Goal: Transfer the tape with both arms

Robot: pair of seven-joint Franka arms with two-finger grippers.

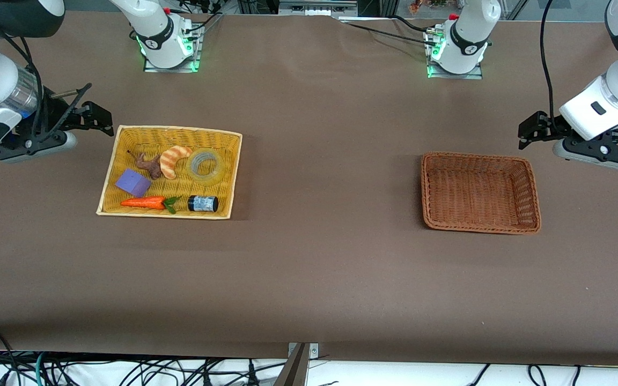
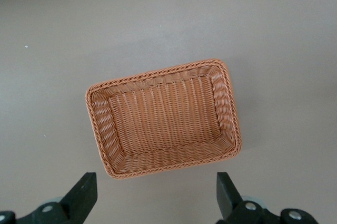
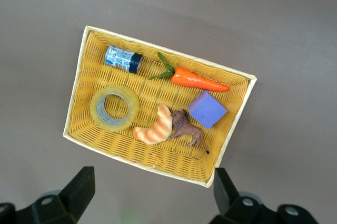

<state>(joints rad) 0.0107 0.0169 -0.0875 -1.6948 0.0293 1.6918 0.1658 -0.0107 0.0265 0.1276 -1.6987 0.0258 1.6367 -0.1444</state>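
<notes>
The tape [image 1: 205,166], a translucent yellowish ring, lies flat in the yellow basket [image 1: 177,129] next to a croissant. It also shows in the right wrist view [image 3: 114,109]. My right gripper [image 1: 96,117] is open and empty, up over the table beside the yellow basket at the right arm's end; its wrist view [image 3: 152,188] looks down on the basket [image 3: 76,103]. My left gripper [image 1: 531,130] is open and empty, up over the table beside the brown basket [image 1: 478,156] at the left arm's end [image 2: 157,192].
The yellow basket also holds a croissant [image 1: 172,160], a brown animal figure [image 1: 151,166], a purple block [image 1: 133,183], a carrot [image 1: 144,202] and a small dark jar [image 1: 203,203]. The brown wicker basket [image 2: 158,74] holds nothing. Bare brown table lies between the baskets.
</notes>
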